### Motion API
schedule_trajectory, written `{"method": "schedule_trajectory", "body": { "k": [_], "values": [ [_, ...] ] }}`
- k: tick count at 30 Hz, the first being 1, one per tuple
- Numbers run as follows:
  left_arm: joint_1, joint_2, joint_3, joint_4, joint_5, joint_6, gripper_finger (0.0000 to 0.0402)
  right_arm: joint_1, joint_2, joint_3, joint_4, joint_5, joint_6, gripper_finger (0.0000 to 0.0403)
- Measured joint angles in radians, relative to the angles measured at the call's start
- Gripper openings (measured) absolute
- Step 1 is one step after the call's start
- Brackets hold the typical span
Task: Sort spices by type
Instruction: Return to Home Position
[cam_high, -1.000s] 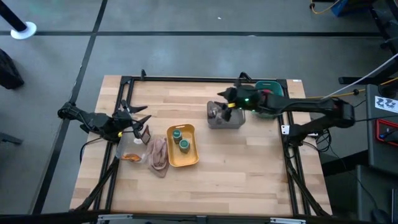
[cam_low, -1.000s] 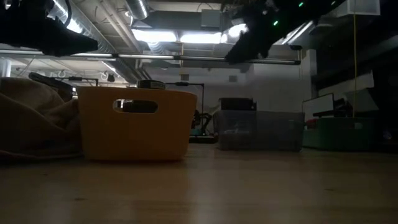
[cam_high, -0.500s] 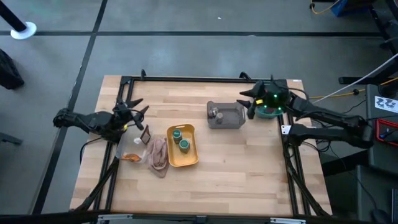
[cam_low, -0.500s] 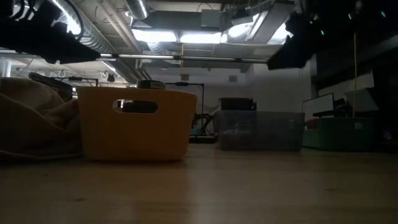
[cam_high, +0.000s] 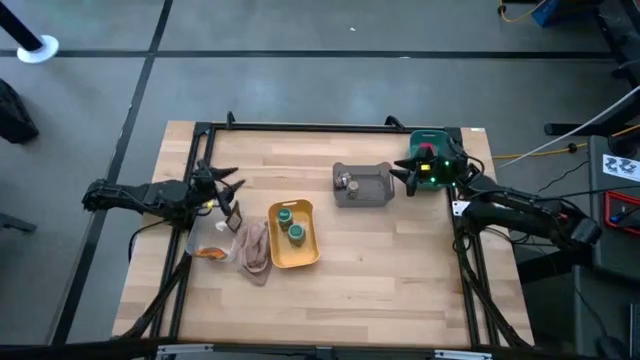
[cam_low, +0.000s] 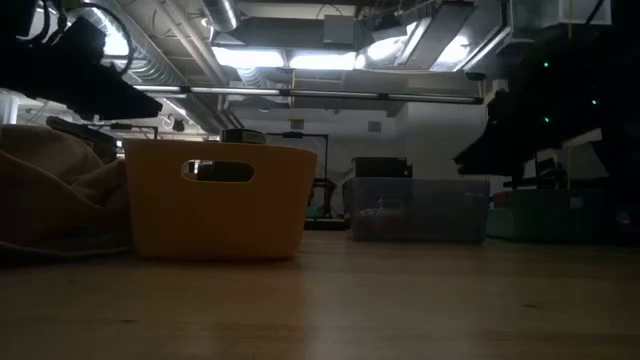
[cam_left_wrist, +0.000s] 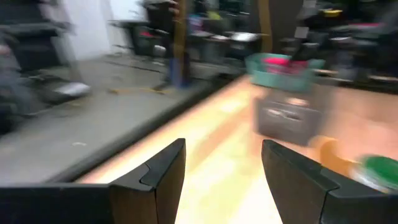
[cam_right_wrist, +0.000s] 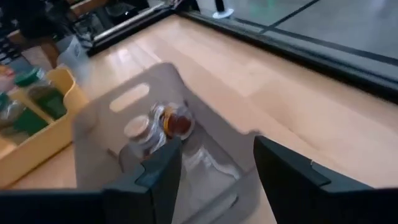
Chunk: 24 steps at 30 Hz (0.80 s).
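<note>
Two green-lidded jars (cam_high: 290, 224) stand in the yellow tray (cam_high: 309, 252). Two tiny round jars (cam_right_wrist: 155, 126) sit in the grey tray (cam_high: 372, 189). Something red (cam_left_wrist: 283, 60) shows in the teal tray (cam_left_wrist: 283, 70). The orange-brown sachet (cam_high: 210, 253) and the dark sachet (cam_high: 235, 215) lie near the table's left edge, beside the beige cloth (cam_high: 252, 250). My left gripper (cam_high: 228, 186) hovers open just beyond the dark sachet. My right gripper (cam_high: 400, 172) hangs open at the grey tray's right end, in front of the teal tray.
A black frame (cam_high: 300, 127) runs around the table's edges. Bare wood (cam_high: 390, 270) spreads across the near right part of the table. In the low view the yellow tray (cam_low: 215, 198) and cloth (cam_low: 55, 190) stand near the camera, the grey tray (cam_low: 415, 210) farther back.
My right gripper has drawn back from above the grey tray toward the table's right edge and has come down lower, staying open. My left arm has shifted a little toward the far edge. No spice has moved.
</note>
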Motion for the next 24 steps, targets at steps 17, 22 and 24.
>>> {"method": "schedule_trajectory", "body": {
  "k": [17, 22, 24],
  "values": [
    [0.000, 0.000, 0.000, -0.053, 0.124, -0.124, 0.0196, -0.003, 0.002, -0.184, 0.240, -0.070, -0.021, 0.0199],
    [0.000, 0.000, 0.000, -0.111, -0.043, -0.146, 0.0196, -0.003, -0.024, -0.185, 0.231, -0.072, 0.035, 0.0199],
    [0.000, 0.000, 0.000, -0.117, -0.056, -0.169, 0.0196, -0.003, -0.050, -0.186, 0.211, -0.083, 0.037, 0.0199]
  ]
}}
